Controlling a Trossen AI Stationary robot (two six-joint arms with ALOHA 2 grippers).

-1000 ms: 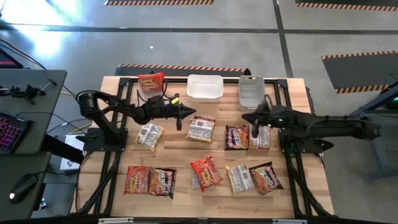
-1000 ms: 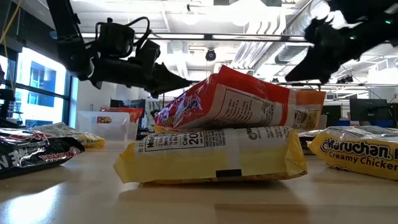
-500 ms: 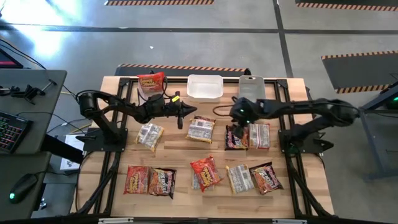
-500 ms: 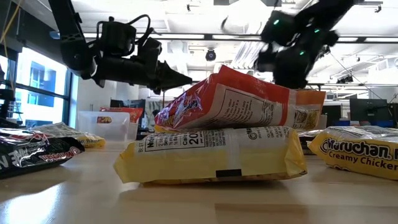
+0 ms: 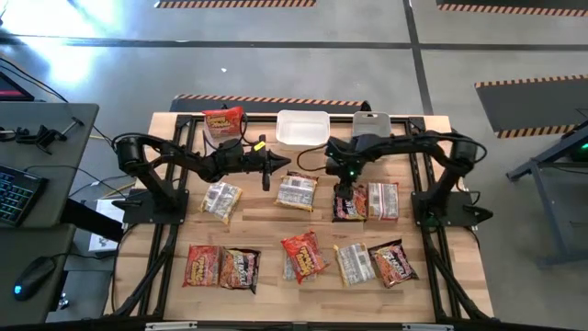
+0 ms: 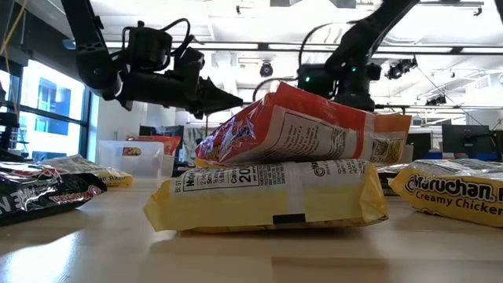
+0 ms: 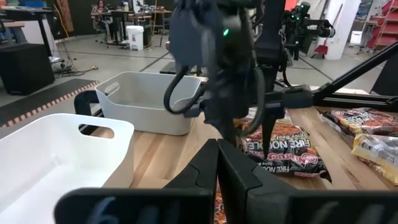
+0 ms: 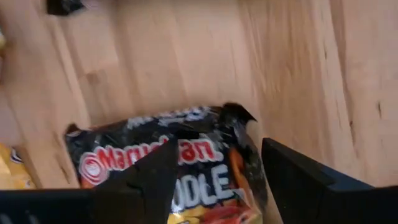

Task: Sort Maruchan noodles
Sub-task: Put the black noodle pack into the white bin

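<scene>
Maruchan noodles packets lie scattered on the wooden table. My right gripper hangs open, fingers pointing down, over the far end of a dark brown packet. In the right wrist view its fingers hang over that packet. In the left wrist view the tips hang just over the packet. I cannot tell whether they touch it. My left gripper is shut and empty, above the table left of a yellow packet.
Three tubs stand along the far edge: the left one holds a red packet, then a white tub and a grey tub. A pale packet lies right beside the dark one. More packets fill the near row.
My right gripper has swung toward the table's left, from above the pale packet to above the dark brown packet beside it. Its arm now reaches in along the far edge. The pale packet lies flat where the gripper was.
</scene>
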